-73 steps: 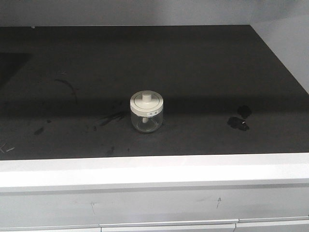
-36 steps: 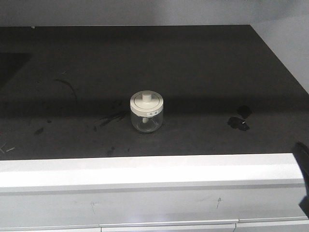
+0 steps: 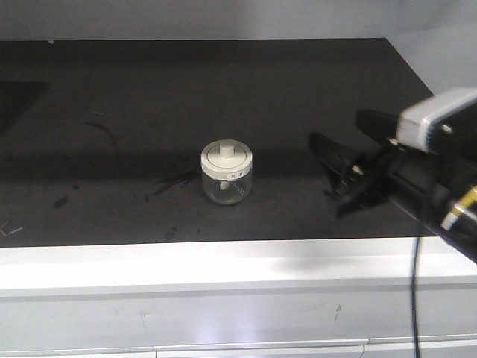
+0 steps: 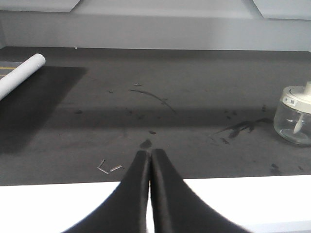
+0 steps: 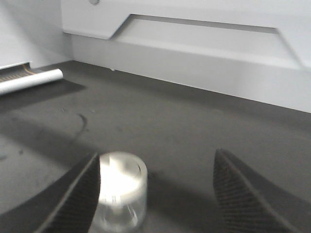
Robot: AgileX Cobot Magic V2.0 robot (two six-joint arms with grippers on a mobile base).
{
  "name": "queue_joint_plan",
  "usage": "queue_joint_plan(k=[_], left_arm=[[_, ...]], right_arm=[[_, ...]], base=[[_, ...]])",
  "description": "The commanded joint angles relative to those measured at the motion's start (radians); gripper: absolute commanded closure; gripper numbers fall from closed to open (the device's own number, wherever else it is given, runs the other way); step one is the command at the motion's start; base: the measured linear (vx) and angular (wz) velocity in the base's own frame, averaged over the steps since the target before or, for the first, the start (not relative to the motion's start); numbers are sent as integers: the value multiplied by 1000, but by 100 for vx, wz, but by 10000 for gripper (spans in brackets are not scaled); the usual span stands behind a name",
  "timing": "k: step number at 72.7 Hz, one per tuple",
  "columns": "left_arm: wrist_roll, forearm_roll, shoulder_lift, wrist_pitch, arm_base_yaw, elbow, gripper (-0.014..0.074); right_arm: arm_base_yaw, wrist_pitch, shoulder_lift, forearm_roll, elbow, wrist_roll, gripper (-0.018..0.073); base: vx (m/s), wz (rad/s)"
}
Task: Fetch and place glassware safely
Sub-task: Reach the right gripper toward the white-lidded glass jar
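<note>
Lidded glass jar (image 3: pixel 226 174) upright mid dark countertop (image 3: pixel 112 89), right gripper (image 3: pixel 335 128) at jar's 3 o'clock, near but apart, jaws wide and empty, left gripper (image 4: pixel 149 160) pinched together on nothing, jar at its 2 o'clock, white tube (image 4: pixel 19 73) at 10 o'clock

Front view: dim, grainy exposure. The dark counter (image 3: pixel 149 89) absorbs most of the light, and a deeper shadow band crosses it from 9 to 3 o'clock. The white front ledge (image 3: pixel 223 261) carries soft glare at 6 o'clock. The right arm (image 3: pixel 417 179), at 3 o'clock, is slightly smeared.

Left wrist view: the ledge at 6 o'clock is overexposed. The left gripper (image 4: pixel 148 153), close to the lens, renders soft.

Right wrist view: the jar (image 5: pixel 119 194) at 7 o'clock is motion-blurred, and its lid (image 5: pixel 120 177) is blown out.
</note>
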Motion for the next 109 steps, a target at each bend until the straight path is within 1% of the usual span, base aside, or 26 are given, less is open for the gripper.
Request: queue_joint_plan(k=[1,5,12,21,30,36,46,57,84,89,94,98,106,109], left_arm=[[-1,-5,9,-70,-8,-26,603],[-1,-5,9,-70,-8,-26,603],[-1,-5,9,-70,-8,-26,603],[-1,-5,9,-70,-8,-26,603],[-1,-5,9,-70,-8,-26,603],[-1,-5,9,-70,-8,-26,603],[-1,-5,9,-70,-8,-26,603],[-1,-5,9,-70,-8,-26,603],[-1,-5,9,-70,-8,-26,603],[-1,-5,9,-70,-8,-26,603],[-1,-5,9,-70,-8,-26,603],[-1,-5,9,-70,-8,-26,603],[-1,-5,9,-70,-8,-26,603],[-1,-5,9,-70,-8,-26,603]], right_arm=[[3,-163,83,-3,-84,24,71],[3,-197,153,-23,-125,45,71],[3,-218,248,-102,-194,92,71],[3,-244,355,-222,-287,232,71],[3,-265,449,-330,-367,326,71],[3,-284,498,-375,-409,356,71],[3,-289,584,-436,-472,357,71],[3,-306,647,-441,-503,357,71],[3,-332,736,-440,-503,360,78],[3,-327,748,-438,-503,360,98],[3,-318,755,-438,-503,360,142],[3,-306,756,-438,-503,363,194],[3,-286,756,-438,-503,389,345],[2,-286,756,-438,-502,391,433]], base=[[0,0],[0,0],[0,0],[0,0],[0,0],[0,0],[0,0],[0,0],[0,0],[0,0],[0,0],[0,0],[0,0],[0,0]])
